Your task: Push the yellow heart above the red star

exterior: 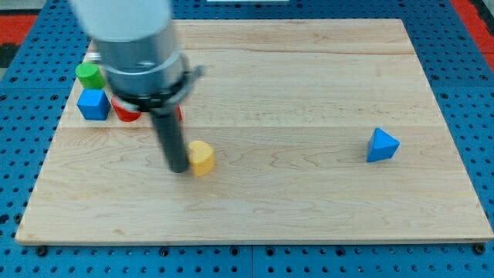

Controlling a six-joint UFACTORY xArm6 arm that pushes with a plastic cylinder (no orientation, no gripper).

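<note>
My tip holds nothing and rests touching the left side of the yellow heart. Farther up, the red star seems mostly hidden behind the arm. I should get under the heart and push it up-left, steering around the star.

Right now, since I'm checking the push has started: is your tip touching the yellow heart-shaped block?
Touching, as far as the camera view shows: my tip sits against the yellow heart-shaped block's left side with no wood visible between them.
</note>
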